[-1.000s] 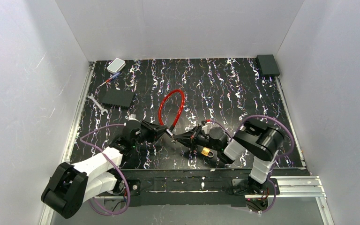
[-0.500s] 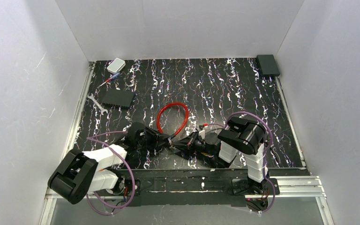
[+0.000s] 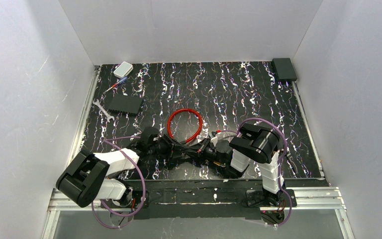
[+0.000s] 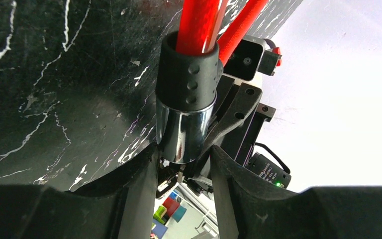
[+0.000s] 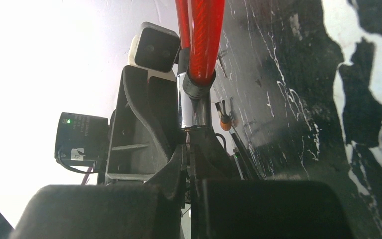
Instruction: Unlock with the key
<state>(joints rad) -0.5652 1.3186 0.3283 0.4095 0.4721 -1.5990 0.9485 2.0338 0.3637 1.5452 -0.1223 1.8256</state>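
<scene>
The lock is a red cable loop (image 3: 184,125) lying on the mat, ending in a black sleeve and a chrome barrel (image 4: 185,127). My left gripper (image 4: 184,167) is open, with a finger (image 4: 138,191) on either side of the barrel's end. From the opposite side my right gripper (image 5: 189,149) is shut on the thin key (image 5: 188,138), whose blade points into the barrel (image 5: 194,112). In the left wrist view a sliver of the key (image 4: 180,175) shows just under the barrel's mouth. From above, both grippers (image 3: 178,151) (image 3: 197,149) meet low over the mat, near its front edge.
A white box (image 3: 123,69), a screwdriver (image 3: 115,85), a wrench (image 3: 101,109) and a flat black box (image 3: 125,104) lie at the back left. Another black box (image 3: 284,68) sits in the back right corner. White walls close in three sides.
Both grippers have come down to the mat with the lock. The red loop, tilted a second ago, now lies flat. My left jaws have widened off the barrel; the right stays shut.
</scene>
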